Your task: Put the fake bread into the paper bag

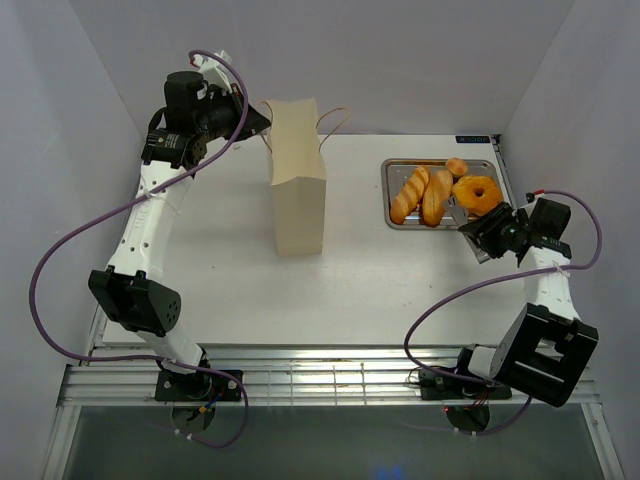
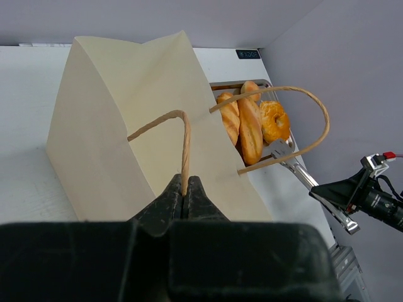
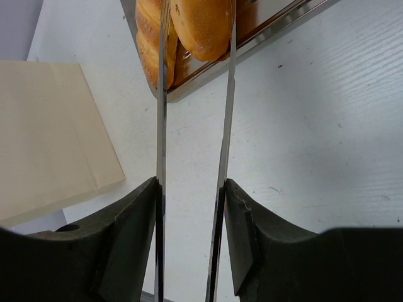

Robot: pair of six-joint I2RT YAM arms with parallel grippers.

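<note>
The paper bag point(image 1: 300, 200) stands upright at the table's middle back. My left gripper point(image 1: 262, 122) is shut on its near cord handle point(image 2: 184, 145), at the bag's top left. The fake bread lies in the steel tray point(image 1: 388, 195): two long loaves point(image 1: 408, 193) point(image 1: 437, 195), a ring doughnut point(image 1: 478, 193) and a small bun point(image 1: 456, 166). My right gripper point(image 1: 480, 232) is part open around metal tongs point(image 3: 162, 113), just right of the tray. The tong arms stand apart on either side of one loaf's end point(image 3: 201, 25); the other loaf point(image 3: 148, 38) lies beside it.
The bag's second handle point(image 2: 302, 119) loops free toward the tray. White walls close in the table at the back and both sides. Purple cables hang from both arms.
</note>
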